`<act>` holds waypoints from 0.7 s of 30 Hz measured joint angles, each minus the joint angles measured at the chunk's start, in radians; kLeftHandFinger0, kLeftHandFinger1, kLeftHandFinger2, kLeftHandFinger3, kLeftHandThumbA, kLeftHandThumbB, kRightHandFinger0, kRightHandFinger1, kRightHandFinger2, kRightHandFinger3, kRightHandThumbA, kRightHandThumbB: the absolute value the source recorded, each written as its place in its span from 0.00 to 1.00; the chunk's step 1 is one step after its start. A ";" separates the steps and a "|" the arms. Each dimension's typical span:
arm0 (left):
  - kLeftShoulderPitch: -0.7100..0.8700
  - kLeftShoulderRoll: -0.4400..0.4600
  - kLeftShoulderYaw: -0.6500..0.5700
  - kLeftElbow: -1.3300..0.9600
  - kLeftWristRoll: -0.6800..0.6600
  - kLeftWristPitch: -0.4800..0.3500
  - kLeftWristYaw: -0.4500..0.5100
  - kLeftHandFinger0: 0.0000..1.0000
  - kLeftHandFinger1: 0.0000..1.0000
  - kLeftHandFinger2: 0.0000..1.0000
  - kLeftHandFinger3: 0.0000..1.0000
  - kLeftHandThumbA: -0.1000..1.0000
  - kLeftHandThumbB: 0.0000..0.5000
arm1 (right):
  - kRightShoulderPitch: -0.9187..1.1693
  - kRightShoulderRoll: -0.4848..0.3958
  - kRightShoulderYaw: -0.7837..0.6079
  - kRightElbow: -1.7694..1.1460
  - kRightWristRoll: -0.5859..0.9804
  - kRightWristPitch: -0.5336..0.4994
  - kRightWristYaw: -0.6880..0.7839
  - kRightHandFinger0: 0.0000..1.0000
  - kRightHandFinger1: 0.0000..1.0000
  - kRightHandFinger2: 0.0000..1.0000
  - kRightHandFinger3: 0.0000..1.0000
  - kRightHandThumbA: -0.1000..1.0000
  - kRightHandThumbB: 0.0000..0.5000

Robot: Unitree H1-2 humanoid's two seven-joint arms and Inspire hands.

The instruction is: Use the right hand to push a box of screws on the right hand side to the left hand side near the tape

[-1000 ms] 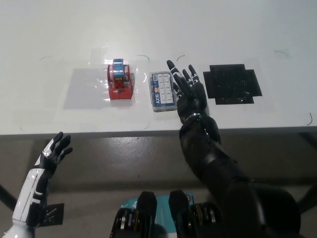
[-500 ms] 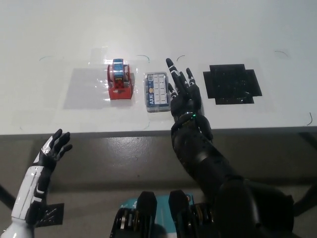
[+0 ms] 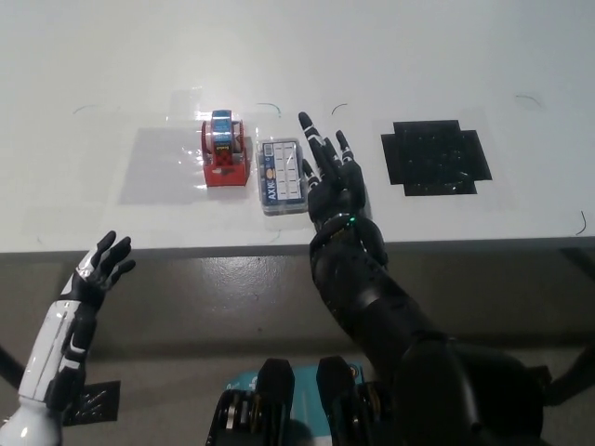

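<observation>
Now my right hand [image 3: 332, 186], fingers spread and holding nothing, has slid the box of screws [image 3: 283, 176] just beside the tape [image 3: 225, 149]; nearly done.

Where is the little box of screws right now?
In the head view, the box of screws sits on the white table, just right of the red tape dispenser, with the black right hand against its right side.
</observation>
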 measured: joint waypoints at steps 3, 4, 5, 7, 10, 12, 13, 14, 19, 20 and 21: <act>-0.001 0.000 0.001 0.000 0.000 0.000 0.000 1.00 1.00 1.00 1.00 0.95 0.01 | 0.000 0.003 0.003 0.000 0.000 0.000 0.000 1.00 1.00 1.00 1.00 1.00 0.46; -0.001 0.000 0.001 0.000 0.000 0.000 -0.001 1.00 1.00 1.00 1.00 0.95 0.01 | 0.000 0.004 0.005 0.000 0.000 0.000 0.000 1.00 1.00 1.00 1.00 1.00 0.46; -0.001 0.000 0.001 0.000 -0.001 0.001 -0.001 1.00 1.00 1.00 1.00 0.95 0.01 | 0.000 0.006 0.008 0.001 0.000 0.000 0.000 1.00 1.00 1.00 1.00 1.00 0.46; -0.002 0.000 0.001 0.000 -0.002 0.001 -0.001 1.00 1.00 1.00 1.00 0.94 0.01 | 0.000 0.008 0.016 0.002 0.000 0.000 -0.001 1.00 1.00 1.00 1.00 1.00 0.44; -0.002 0.000 0.001 0.000 -0.002 0.002 -0.001 1.00 1.00 1.00 1.00 0.96 0.01 | 0.000 0.012 0.022 0.002 0.000 0.000 -0.002 1.00 1.00 1.00 1.00 1.00 0.41; -0.002 0.000 0.001 -0.001 -0.002 0.002 -0.001 1.00 1.00 1.00 1.00 0.96 0.01 | 0.000 0.017 0.022 0.002 0.001 0.000 -0.002 1.00 1.00 1.00 1.00 1.00 0.37; -0.002 0.000 0.001 -0.001 -0.002 0.002 -0.001 1.00 1.00 1.00 1.00 0.96 0.00 | 0.000 0.020 0.022 0.002 0.002 0.000 -0.002 1.00 1.00 1.00 1.00 1.00 0.41; -0.002 0.000 0.001 -0.001 -0.002 0.002 -0.001 1.00 1.00 1.00 1.00 0.96 0.01 | -0.001 0.021 0.022 0.002 0.004 -0.001 -0.001 1.00 1.00 1.00 1.00 1.00 0.43; -0.002 0.001 0.003 -0.003 -0.001 0.003 -0.001 1.00 1.00 1.00 1.00 0.97 0.02 | -0.001 0.025 0.050 0.002 -0.002 -0.001 -0.004 1.00 1.00 1.00 1.00 1.00 0.52; -0.002 0.001 0.003 -0.003 -0.001 0.003 -0.001 1.00 1.00 1.00 1.00 0.97 0.03 | -0.001 0.023 0.070 0.002 -0.009 -0.001 -0.005 1.00 1.00 1.00 1.00 1.00 0.56; -0.002 0.001 0.004 -0.003 -0.001 0.003 -0.001 1.00 1.00 1.00 1.00 0.97 0.02 | -0.001 0.020 0.098 0.002 -0.022 -0.001 -0.008 1.00 1.00 1.00 1.00 1.00 0.57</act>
